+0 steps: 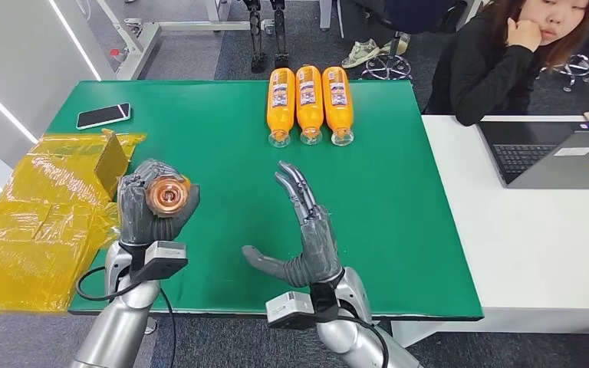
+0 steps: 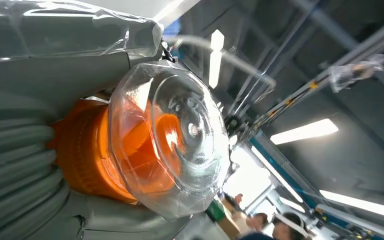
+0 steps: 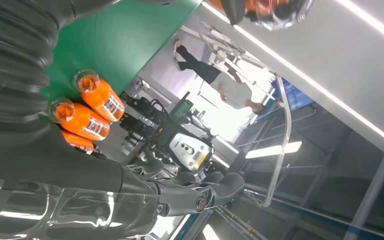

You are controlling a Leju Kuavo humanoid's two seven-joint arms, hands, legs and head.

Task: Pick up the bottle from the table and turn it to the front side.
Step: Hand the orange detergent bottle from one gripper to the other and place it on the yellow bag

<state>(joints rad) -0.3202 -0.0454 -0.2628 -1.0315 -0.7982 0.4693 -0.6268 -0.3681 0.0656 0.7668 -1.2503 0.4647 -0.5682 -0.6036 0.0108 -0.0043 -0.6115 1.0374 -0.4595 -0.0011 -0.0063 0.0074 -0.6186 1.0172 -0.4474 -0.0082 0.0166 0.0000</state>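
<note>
My left hand point(image 1: 152, 205) grips an orange bottle point(image 1: 167, 196) above the green table's left part, its clear base facing up toward the camera. The left wrist view shows that bottle point(image 2: 165, 140) close up, its clear end outward and the hand's grey cover point(image 2: 15, 170) around its orange body. My right hand point(image 1: 307, 234) is raised over the table's front middle, fingers spread and straight, holding nothing. Three orange bottles point(image 1: 309, 103) lie side by side at the table's far edge, clear ends toward me; they appear as bottles point(image 3: 87, 107) in the right wrist view.
A phone point(image 1: 103, 116) lies at the far left of the green table point(image 1: 399, 199). Yellow plastic wrap point(image 1: 38, 222) covers the left edge. A white table point(image 1: 537, 245) with a laptop point(image 1: 560, 157) stands to the right, where a person point(image 1: 506, 54) sits.
</note>
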